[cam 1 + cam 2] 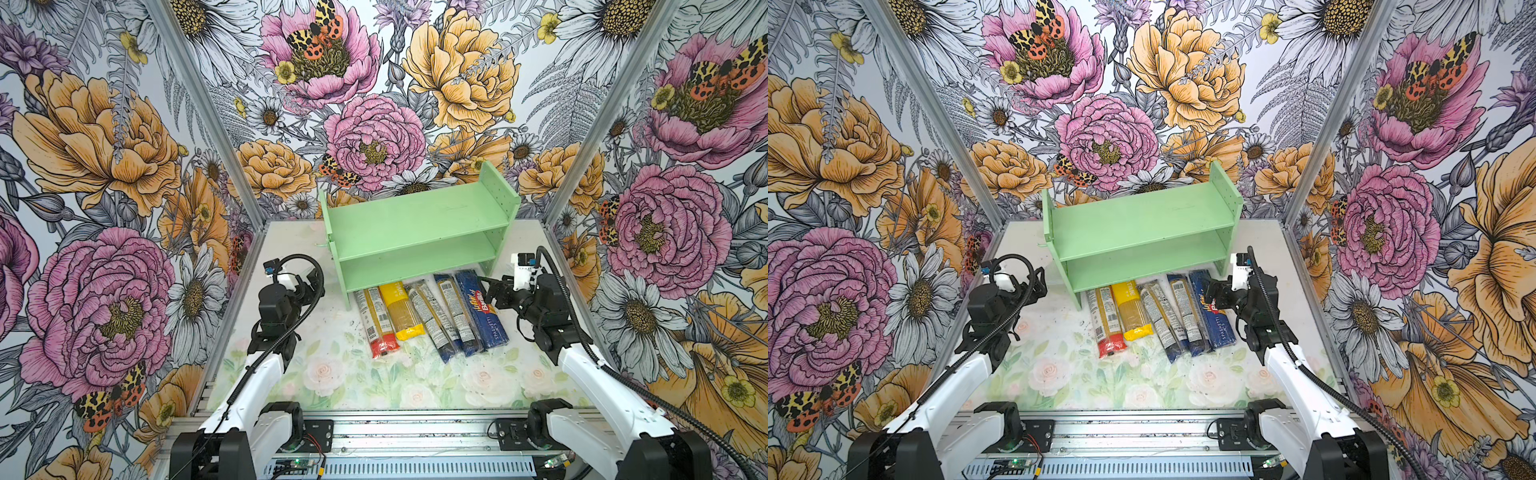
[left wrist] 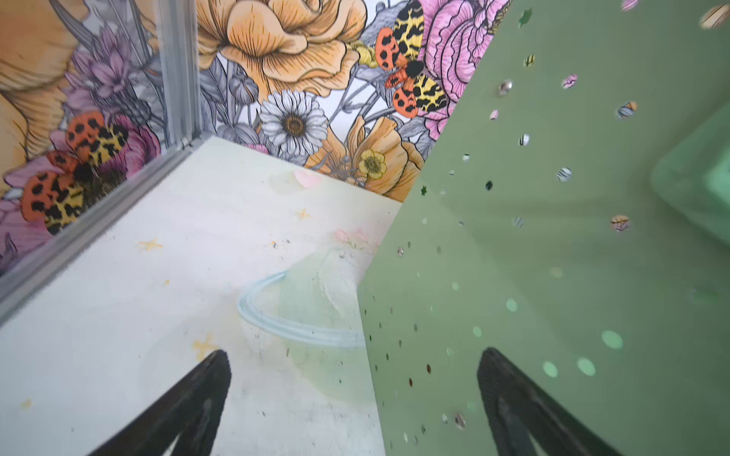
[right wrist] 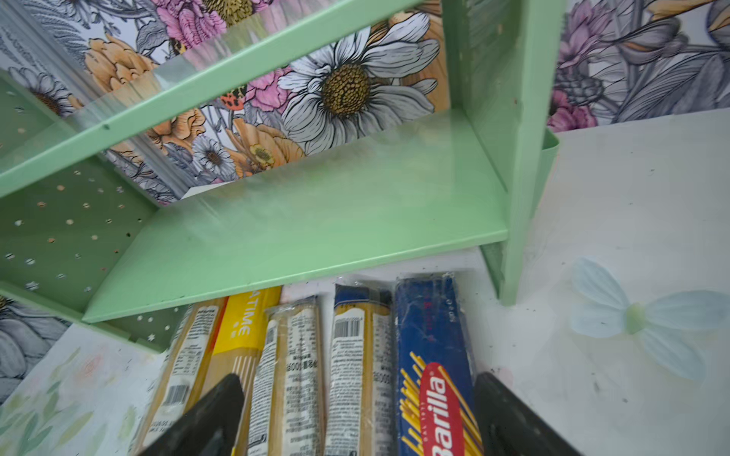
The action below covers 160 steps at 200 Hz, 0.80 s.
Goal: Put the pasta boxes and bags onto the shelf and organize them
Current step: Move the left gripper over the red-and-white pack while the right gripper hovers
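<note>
In both top views the mint-green shelf (image 1: 415, 218) stands at the back of the table (image 1: 332, 374). Five packs lie side by side on the mat before it: a red-ended bag (image 1: 376, 322), a yellow bag (image 1: 401, 309), a blue-ended bag (image 1: 430, 320), a second blue-ended bag (image 1: 455, 316) and the Barilla box (image 1: 482, 309).

The right wrist view adds that their far ends pass beneath the lower board. It also shows the right gripper (image 3: 357, 379) spread wide and gripping nothing, well clear of the packs. In the top left view its jaws can also be seen open.

Only the left wrist view shows the left gripper (image 2: 355, 355) wide apart and empty, close to the shelf's drilled side panel (image 2: 553, 237).
</note>
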Tool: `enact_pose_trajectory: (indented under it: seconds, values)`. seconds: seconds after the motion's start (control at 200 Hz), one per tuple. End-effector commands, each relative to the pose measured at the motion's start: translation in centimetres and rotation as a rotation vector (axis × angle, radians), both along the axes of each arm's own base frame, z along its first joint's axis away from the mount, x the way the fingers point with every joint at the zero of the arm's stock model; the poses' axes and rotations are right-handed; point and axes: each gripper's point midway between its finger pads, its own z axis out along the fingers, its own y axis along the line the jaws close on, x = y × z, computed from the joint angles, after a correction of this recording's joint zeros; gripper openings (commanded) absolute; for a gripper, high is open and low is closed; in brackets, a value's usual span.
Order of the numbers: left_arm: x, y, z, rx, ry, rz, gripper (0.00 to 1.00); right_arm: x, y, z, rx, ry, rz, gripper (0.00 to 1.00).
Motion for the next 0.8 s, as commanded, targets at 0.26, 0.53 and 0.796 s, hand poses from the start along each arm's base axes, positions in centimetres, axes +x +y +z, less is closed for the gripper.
enact_pose_trajectory:
  seconds: [0.26, 0.53, 0.796]
  values:
    - [-6.7, -5.7, -2.6, -0.185, 0.125, -0.187, 0.99, -2.6, 3.4, -0.4, 0.053, 0.041, 0.089, 0.92]
    - [-10.6, -7.1, -2.6, -0.241, 0.080, -0.235, 0.99, -3.3, 5.3, -2.4, 0.033, 0.076, 0.124, 0.92]
    - [-11.4, -7.7, -3.3, -0.258, 0.087, -0.261, 0.99, -4.3, 9.6, -3.1, 0.009, 0.051, 0.184, 0.92]
